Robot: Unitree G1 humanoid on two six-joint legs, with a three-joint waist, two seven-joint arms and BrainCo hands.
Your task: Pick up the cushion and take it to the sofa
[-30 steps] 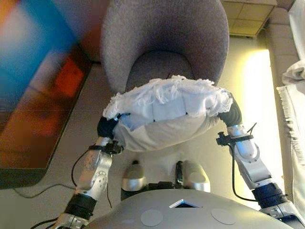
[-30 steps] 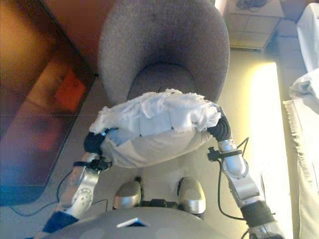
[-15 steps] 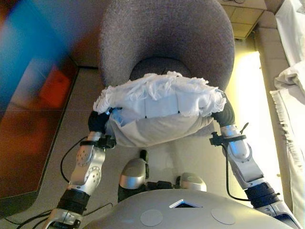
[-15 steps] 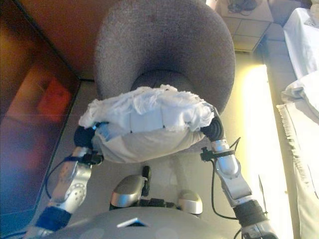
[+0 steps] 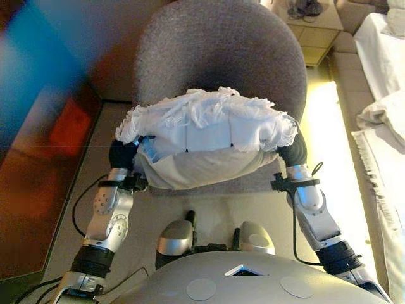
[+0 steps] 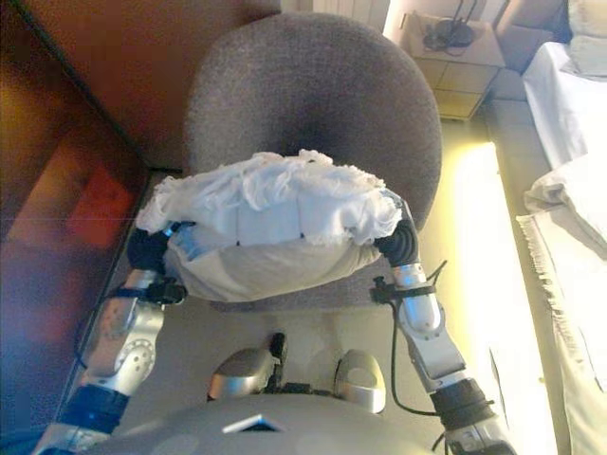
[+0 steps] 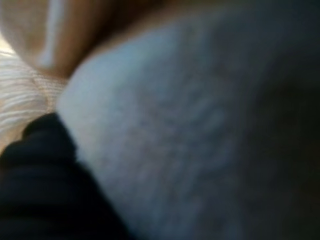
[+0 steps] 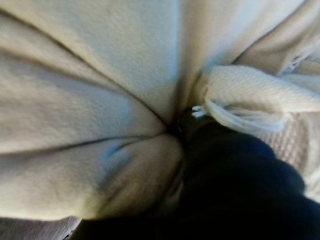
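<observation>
The cushion (image 5: 205, 136) is white and frilly on top and plain pale grey below. It is held off the ground between my two hands, in front of the grey armchair (image 5: 221, 57). My left hand (image 5: 120, 155) presses against its left end and my right hand (image 5: 292, 152) against its right end. Only the dark wrist covers and a finger of my left hand show; the other fingers are hidden behind the cushion. The left wrist view is filled with cushion fabric (image 7: 175, 140), and the right wrist view shows creased cushion cloth (image 8: 90, 100) against the hand.
A dark wooden cabinet (image 5: 38, 158) stands on the left. A small side table (image 5: 313, 31) stands at the back right. White fringed cloth over furniture (image 5: 383, 126) runs along the right edge. Beige floor (image 5: 335, 126) lies between the armchair and the white cloth.
The whole picture has shifted, so the camera has moved: more of the armchair's back and the right-hand furniture shows. The cushion stays between both hands.
</observation>
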